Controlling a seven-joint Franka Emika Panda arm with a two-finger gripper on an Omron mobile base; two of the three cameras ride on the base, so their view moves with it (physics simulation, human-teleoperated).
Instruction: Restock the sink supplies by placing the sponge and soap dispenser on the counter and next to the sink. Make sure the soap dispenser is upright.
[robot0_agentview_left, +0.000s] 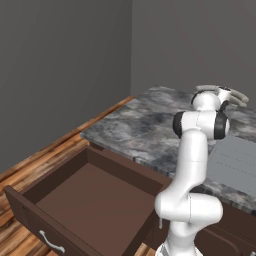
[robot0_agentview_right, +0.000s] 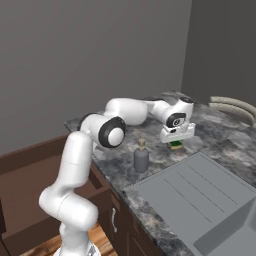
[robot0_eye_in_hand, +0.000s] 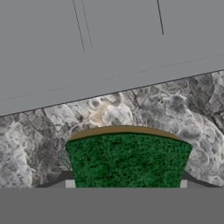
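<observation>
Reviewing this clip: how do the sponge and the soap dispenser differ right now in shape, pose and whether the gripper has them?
The sponge is a flat green block with a yellowish layer; the soap dispenser is a rounded grey bottle with a tan pump. The sponge is clamped in the gripper, low over the counter; the soap dispenser stands free and upright. The sponge is farther along the sink's edge; the dispenser is nearer the robot. Both are over the counter beside the sink.
</observation>
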